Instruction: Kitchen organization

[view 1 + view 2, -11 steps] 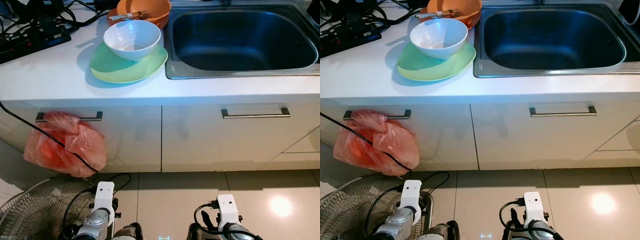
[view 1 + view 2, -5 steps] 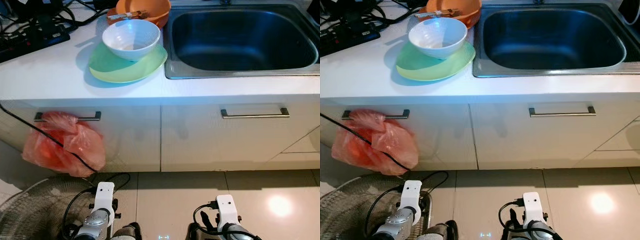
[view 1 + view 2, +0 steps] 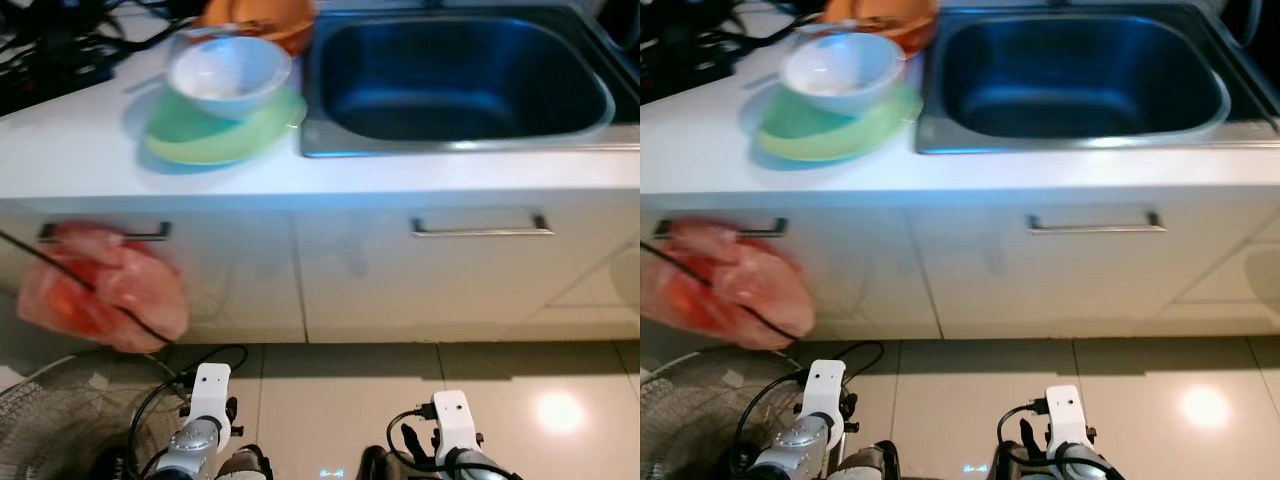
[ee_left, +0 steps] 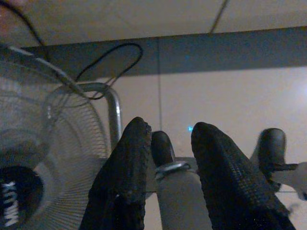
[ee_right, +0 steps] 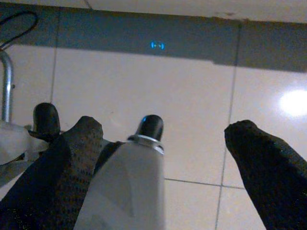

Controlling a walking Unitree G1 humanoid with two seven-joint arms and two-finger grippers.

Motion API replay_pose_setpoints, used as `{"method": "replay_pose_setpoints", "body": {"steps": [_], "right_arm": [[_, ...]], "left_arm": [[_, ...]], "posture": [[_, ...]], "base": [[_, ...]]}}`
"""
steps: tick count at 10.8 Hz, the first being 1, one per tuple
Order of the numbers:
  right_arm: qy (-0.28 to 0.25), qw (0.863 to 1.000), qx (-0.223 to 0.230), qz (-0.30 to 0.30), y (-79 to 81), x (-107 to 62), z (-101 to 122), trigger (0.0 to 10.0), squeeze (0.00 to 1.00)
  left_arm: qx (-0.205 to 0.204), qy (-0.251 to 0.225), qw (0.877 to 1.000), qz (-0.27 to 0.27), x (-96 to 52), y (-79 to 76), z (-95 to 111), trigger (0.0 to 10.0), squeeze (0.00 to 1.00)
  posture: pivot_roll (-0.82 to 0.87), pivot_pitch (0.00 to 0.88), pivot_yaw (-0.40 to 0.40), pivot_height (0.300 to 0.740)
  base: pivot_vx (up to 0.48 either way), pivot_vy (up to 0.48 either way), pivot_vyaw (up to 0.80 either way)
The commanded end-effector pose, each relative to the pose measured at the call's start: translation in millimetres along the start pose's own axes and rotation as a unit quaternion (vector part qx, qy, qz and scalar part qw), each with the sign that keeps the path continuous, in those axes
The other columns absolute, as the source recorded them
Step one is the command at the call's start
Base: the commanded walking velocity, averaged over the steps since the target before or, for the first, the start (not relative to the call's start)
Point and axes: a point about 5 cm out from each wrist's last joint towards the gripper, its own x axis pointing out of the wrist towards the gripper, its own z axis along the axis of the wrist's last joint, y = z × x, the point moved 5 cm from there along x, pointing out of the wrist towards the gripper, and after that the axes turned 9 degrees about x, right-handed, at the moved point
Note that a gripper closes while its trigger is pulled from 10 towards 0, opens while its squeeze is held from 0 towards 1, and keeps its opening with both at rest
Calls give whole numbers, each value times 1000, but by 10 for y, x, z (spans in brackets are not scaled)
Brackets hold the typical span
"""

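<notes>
A white bowl (image 3: pixel 228 75) stands on a green plate (image 3: pixel 222 128) on the white counter (image 3: pixel 80 150), left of the steel sink (image 3: pixel 455 75). Behind them is an orange bowl (image 3: pixel 258 14) with utensils in it. Both arms hang low above the floor tiles, far under the counter. My left gripper (image 4: pixel 170 132) holds its fingers a narrow gap apart with nothing between them. My right gripper (image 5: pixel 165 129) is wide open and empty. The head views are blurred.
A red plastic bag (image 3: pixel 100 295) hangs from the left drawer handle (image 3: pixel 105 232), crossed by a black cable. A floor fan (image 3: pixel 60 420) lies at the lower left beside the left arm. Cables and a power strip (image 3: pixel 50 55) crowd the counter's back left. Glossy tiles (image 3: pixel 540 400) spread to the right.
The whole picture has slid to the left and blurred, so the camera has moved. The dishes and the bag keep their places; both hanging arms have moved a little.
</notes>
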Motion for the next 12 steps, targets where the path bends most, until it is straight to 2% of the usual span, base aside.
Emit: {"method": "replay_pose_setpoints", "body": {"steps": [1,8,12], "right_arm": [[16,1000,1,1,17,-16,-108,10000,0],[16,1000,0,2,21,-15,-104,10000,0],[16,1000,1,3,20,-16,-104,10000,0]], "left_arm": [[4,13,1000,4,-19,32,-103,10000,0],[2,7,1000,4,-13,4,-63,10000,0],[-12,1,1000,9,-14,22,-50,10000,0]], "posture": [[26,182,54,740],[28,187,50,740],[29,188,50,740]], "base": [[0,-334,0],[0,-334,0],[0,0,0]]}}
